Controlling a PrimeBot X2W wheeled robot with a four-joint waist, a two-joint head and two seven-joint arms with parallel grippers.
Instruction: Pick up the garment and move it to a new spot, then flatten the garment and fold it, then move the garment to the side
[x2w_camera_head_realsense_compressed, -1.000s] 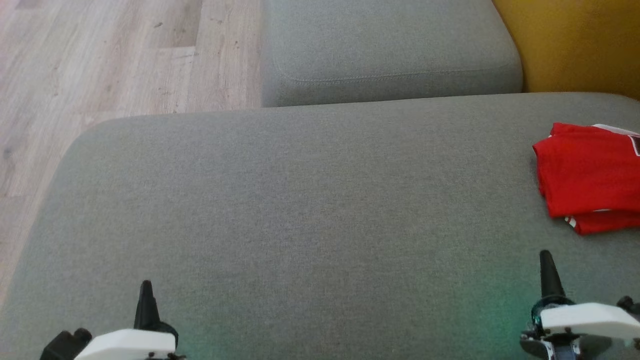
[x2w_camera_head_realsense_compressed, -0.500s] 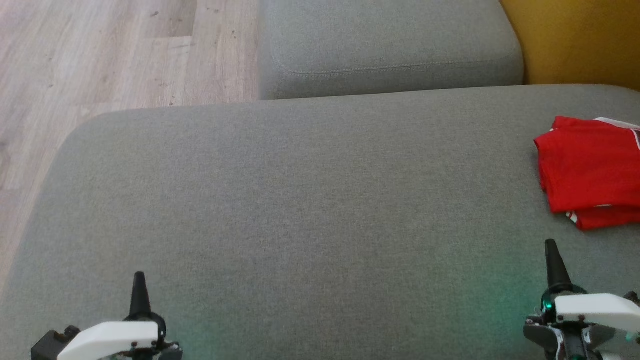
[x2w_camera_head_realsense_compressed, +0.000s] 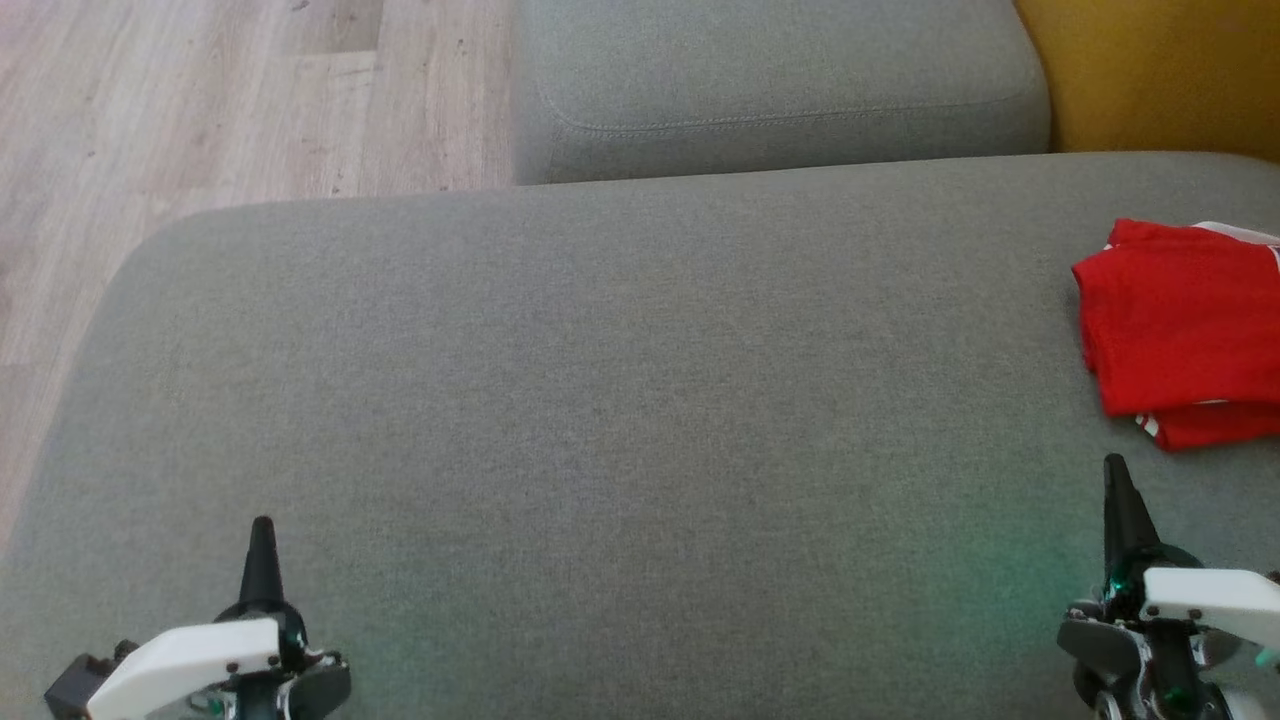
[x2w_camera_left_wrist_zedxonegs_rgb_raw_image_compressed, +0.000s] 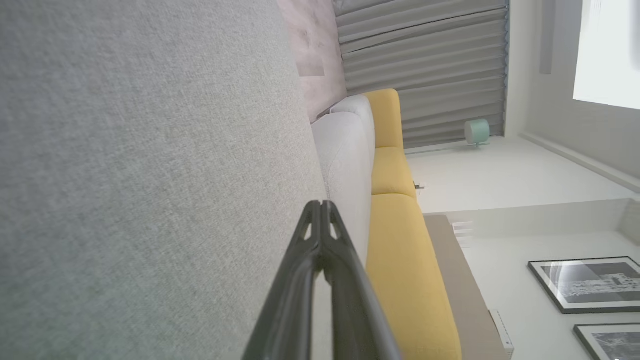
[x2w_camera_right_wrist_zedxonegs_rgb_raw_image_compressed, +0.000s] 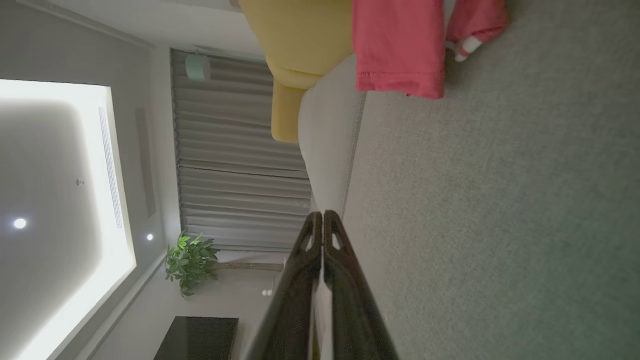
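The garment (x2w_camera_head_realsense_compressed: 1180, 330) is red with white trim and lies folded in a neat stack at the right edge of the grey sofa seat (x2w_camera_head_realsense_compressed: 620, 400); the right wrist view also catches the garment (x2w_camera_right_wrist_zedxonegs_rgb_raw_image_compressed: 400, 45) at its top. My right gripper (x2w_camera_head_realsense_compressed: 1115, 470) sits at the lower right, just in front of the garment and apart from it, shut and empty; its closed tips (x2w_camera_right_wrist_zedxonegs_rgb_raw_image_compressed: 322, 216) meet over the seat. My left gripper (x2w_camera_head_realsense_compressed: 262, 528) rests at the lower left, shut with nothing in it, and its tips (x2w_camera_left_wrist_zedxonegs_rgb_raw_image_compressed: 320, 205) are pressed together.
A second grey cushion (x2w_camera_head_realsense_compressed: 770, 90) adjoins the seat at the back. Yellow upholstery (x2w_camera_head_realsense_compressed: 1160, 70) stands at the back right. Pale wooden floor (x2w_camera_head_realsense_compressed: 200, 100) lies beyond the seat's left edge.
The head camera has tilted, so the whole scene has slid up the picture. Both grippers stay shut and the garment lies where it was.
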